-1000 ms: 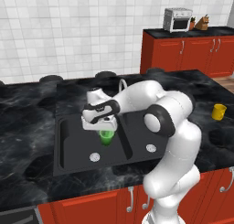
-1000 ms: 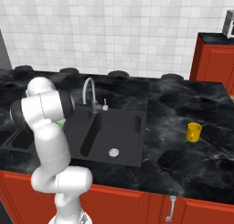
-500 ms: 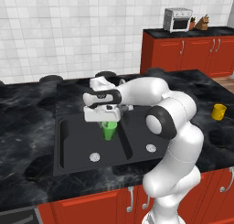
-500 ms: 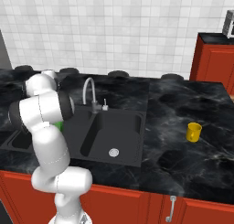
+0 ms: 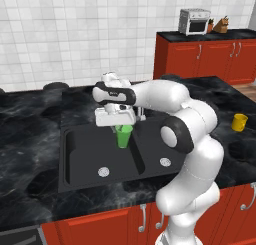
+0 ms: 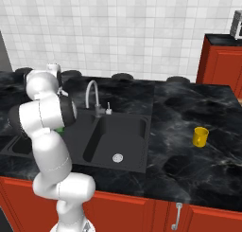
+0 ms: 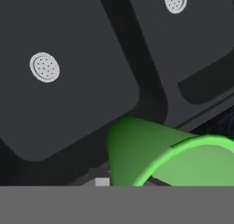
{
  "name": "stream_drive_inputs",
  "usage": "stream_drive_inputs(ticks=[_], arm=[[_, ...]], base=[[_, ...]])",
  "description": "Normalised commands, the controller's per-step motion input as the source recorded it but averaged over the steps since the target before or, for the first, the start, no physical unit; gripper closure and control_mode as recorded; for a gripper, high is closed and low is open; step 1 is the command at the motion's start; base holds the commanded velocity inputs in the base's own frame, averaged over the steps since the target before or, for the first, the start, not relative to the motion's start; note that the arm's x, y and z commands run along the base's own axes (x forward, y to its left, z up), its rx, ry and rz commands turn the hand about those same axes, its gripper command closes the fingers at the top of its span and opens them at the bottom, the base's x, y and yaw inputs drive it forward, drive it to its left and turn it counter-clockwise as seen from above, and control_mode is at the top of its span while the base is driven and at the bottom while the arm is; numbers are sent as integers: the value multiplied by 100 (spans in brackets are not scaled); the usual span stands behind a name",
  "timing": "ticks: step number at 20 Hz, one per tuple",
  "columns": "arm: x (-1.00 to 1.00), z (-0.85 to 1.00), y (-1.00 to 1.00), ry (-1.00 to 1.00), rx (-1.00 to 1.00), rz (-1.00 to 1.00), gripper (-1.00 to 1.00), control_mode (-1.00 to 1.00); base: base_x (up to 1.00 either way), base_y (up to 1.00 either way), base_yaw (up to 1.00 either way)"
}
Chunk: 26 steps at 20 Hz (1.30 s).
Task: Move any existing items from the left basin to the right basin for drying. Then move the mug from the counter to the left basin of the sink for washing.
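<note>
My gripper [image 5: 121, 125] is shut on the rim of the small green cup [image 5: 123, 136] and holds it in the air above the black sink, over the right side of the left basin [image 5: 90, 150] near the divider. The narrower right basin [image 5: 150, 151] lies just beyond it. In the hand view the green cup [image 7: 160, 157] sits at the bottom, with the divider and both silver drains above it. A sliver of the green cup [image 6: 60, 129] peeks out from behind my arm. The yellow mug [image 5: 239, 122] [image 6: 201, 136] stands upright on the black counter [image 5: 30, 119], far right of the sink.
A curved silver faucet [image 6: 92, 96] rises behind the sink's divider. A toaster oven [image 5: 195, 20] sits on the far red cabinet run at the back right. My own white arm arches over the right basin and the counter's front edge.
The green cup has risen out of the left basin in my grip and drifted a little to the right, toward the divider. The mug has stayed where it was.
</note>
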Motion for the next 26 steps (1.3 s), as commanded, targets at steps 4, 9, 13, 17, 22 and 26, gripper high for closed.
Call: stream_drive_inputs(ticks=[4, 9, 13, 17, 22, 26], arm=[[-43, 25, -20, 3, 0, -5, 100, -100], [-53, 22, -27, 0, 0, -5, 100, -100], [-55, 21, -43, 0, 0, -5, 100, -100], [-50, 18, -49, 0, 0, -3, 100, -100], [-41, 16, -59, 0, 0, -1, 100, -100], [-34, 12, -59, 0, 0, 0, 100, -100]], base=[[0, 0, 0], [0, 0, 0], [0, 0, 0], [0, 0, 0], [0, 0, 0], [0, 0, 0]])
